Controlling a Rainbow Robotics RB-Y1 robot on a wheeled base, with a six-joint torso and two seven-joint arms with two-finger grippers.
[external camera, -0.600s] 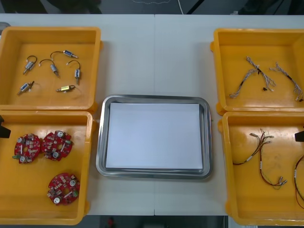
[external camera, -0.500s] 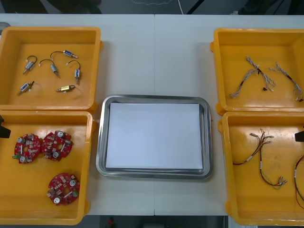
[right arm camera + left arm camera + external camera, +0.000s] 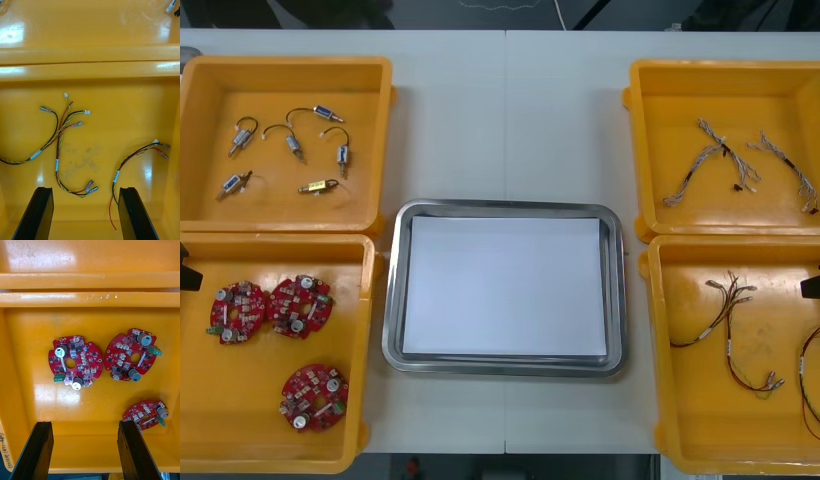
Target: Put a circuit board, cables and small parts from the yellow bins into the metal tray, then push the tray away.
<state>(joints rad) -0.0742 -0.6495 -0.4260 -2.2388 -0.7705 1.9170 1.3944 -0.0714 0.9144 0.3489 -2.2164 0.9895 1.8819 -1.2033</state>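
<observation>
Step one, metal tray (image 3: pixel 392 300) bare: left end effector (image 3: pixel 84 423) spread over circuit boards (image 3: pixel 75 360), right end effector (image 3: pixel 85 189) spread over cables (image 3: pixel 62 142). You descend left, pinch one.

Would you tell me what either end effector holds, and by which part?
Nothing: the left end effector hangs open above the boards, the right end effector open above cables.
</observation>
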